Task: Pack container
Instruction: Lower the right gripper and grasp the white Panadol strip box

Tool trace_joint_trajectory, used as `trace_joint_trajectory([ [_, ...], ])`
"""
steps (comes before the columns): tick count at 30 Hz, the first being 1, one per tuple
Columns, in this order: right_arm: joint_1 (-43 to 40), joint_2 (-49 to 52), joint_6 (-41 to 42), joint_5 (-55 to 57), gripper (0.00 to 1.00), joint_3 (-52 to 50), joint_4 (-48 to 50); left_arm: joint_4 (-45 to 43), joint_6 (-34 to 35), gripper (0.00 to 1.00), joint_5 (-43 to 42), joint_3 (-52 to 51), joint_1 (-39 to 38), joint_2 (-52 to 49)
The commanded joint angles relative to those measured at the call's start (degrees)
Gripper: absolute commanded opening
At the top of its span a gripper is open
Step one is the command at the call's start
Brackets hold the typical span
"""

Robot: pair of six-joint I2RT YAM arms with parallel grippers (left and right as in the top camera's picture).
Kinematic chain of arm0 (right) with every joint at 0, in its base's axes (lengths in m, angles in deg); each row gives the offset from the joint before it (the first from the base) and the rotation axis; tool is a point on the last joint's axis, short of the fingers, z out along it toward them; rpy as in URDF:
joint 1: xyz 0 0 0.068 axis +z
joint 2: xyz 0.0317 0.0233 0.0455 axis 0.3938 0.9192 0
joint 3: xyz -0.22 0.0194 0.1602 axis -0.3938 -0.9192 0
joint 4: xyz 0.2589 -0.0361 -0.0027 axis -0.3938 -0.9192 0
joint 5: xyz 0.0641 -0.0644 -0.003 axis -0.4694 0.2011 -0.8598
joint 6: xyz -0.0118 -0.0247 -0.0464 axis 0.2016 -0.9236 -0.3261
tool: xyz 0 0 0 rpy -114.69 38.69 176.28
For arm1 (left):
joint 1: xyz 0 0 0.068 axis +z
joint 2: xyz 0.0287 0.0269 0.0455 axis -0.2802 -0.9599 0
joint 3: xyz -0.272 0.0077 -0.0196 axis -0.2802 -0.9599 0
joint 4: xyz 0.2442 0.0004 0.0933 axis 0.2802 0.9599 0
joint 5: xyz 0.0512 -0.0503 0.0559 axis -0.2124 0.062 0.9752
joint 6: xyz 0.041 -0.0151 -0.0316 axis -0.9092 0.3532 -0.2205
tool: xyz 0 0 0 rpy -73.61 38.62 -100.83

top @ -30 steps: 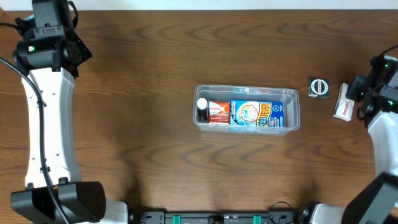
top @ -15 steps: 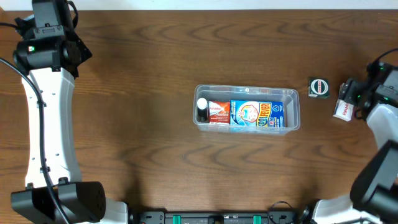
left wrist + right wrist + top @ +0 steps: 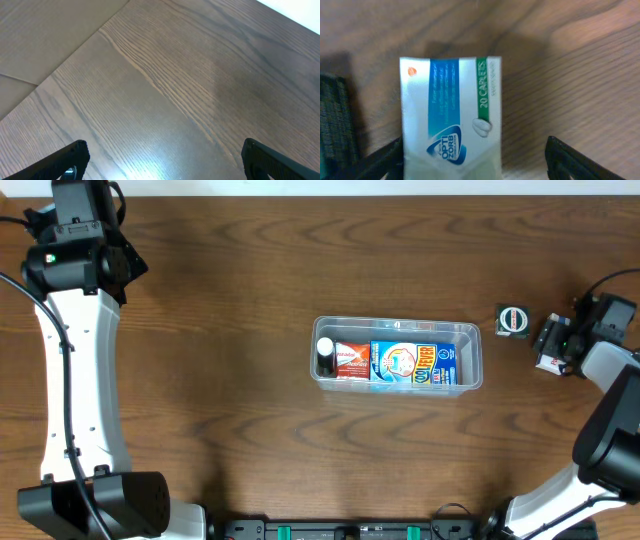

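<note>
Overhead: container (image 3: 398, 326) far from right pincer (image 3: 553, 346)

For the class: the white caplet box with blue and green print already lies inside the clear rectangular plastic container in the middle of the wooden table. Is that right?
Not quite. The white caplet box with blue and green print lies outside the clear rectangular plastic container, on the bare wooden table near its right edge. The overhead view shows this. The container does sit in the middle of the table.
</note>
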Motion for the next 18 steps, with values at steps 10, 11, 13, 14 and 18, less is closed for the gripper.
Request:
trace_joint_trajectory([
  [10,-0.5,0.7,0.3,-2.1,0.56,1.5,-0.5,0.1,0.1,0.98,0.9,0.6,0.1,0.8],
  [11,-0.5,0.5,0.3,-2.1,0.54,1.8,-1.1,0.1,0.1,0.98,0.9,0.6,0.1,0.8],
  [13,-0.5,0.1,0.3,-2.1,0.49,2.5,-2.2,0.1,0.1,0.98,0.9,0.6,0.1,0.8],
  [14,-0.5,-0.2,0.3,-2.1,0.47,3.0,-2.9,0.1,0.1,0.98,0.9,0.6,0.1,0.8],
  [18,-0.4,-1.5,0.3,-2.2,0.47,4.1,-4.8,0.1,0.1,0.98,0.9,0.6,0.1,0.8],
])
